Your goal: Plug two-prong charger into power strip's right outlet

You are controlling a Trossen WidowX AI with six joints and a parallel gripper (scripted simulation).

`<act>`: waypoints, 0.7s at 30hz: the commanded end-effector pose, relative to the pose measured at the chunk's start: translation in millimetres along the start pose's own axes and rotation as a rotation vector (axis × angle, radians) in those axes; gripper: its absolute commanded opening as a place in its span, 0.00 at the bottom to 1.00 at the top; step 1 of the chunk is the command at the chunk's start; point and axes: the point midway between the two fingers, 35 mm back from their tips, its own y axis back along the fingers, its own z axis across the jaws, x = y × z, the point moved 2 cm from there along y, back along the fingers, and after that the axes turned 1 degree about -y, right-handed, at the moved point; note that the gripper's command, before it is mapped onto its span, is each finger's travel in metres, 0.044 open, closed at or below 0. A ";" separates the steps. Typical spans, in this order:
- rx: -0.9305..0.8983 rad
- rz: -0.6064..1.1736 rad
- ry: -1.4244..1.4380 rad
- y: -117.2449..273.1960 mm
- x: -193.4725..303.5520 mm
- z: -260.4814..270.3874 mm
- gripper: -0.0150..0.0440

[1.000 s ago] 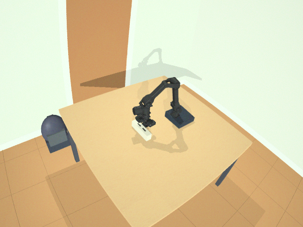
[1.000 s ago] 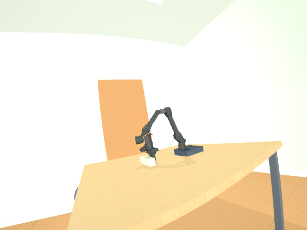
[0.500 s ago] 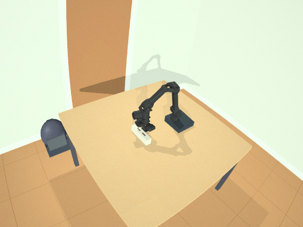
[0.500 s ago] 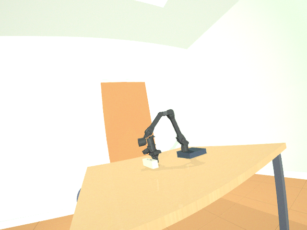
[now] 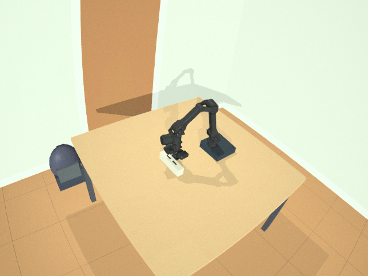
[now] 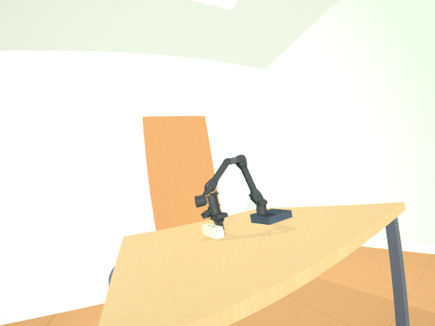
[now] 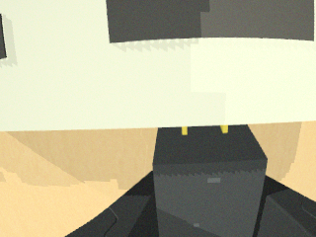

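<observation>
Currently, hand (image 5: 177,157) (image 6: 221,228) (image 7: 200,178) clamped on dark charger (image 7: 209,197); yellow prongs (image 7: 185,130) at near edge of white power strip (image 5: 171,164) (image 6: 213,231) (image 7: 99,94).

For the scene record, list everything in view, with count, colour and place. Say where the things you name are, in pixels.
two-prong charger (image 7: 209,197): one, dark grey with two yellow prongs, between the fingers
power strip (image 5: 169,165) (image 6: 211,231) (image 7: 99,89): one, cream with dark outlets, on the table
table (image 5: 190,219) (image 6: 211,280) (image 7: 30,207): one, pale wood top, grey legs, mid-room
door (image 5: 118,53) (image 6: 179,168): one, orange-brown, behind the table
domed object (image 5: 64,158): one, dark blue-grey, beside the table
walls: pale, around
floor: orange-brown tiles, below
base plate (image 5: 227,146) (image 6: 283,214): one, dark blue, under the arm
arm: one, black
gripper (image 5: 178,157) (image 6: 220,226) (image 7: 200,178): one, black, shut on the charger
</observation>
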 end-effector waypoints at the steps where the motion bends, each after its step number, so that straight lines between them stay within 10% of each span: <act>1: -0.003 -0.007 -0.004 1.2 -2.6 0.4 0.25; 21: -0.003 -0.007 -0.004 1.9 -6.3 0.5 0.25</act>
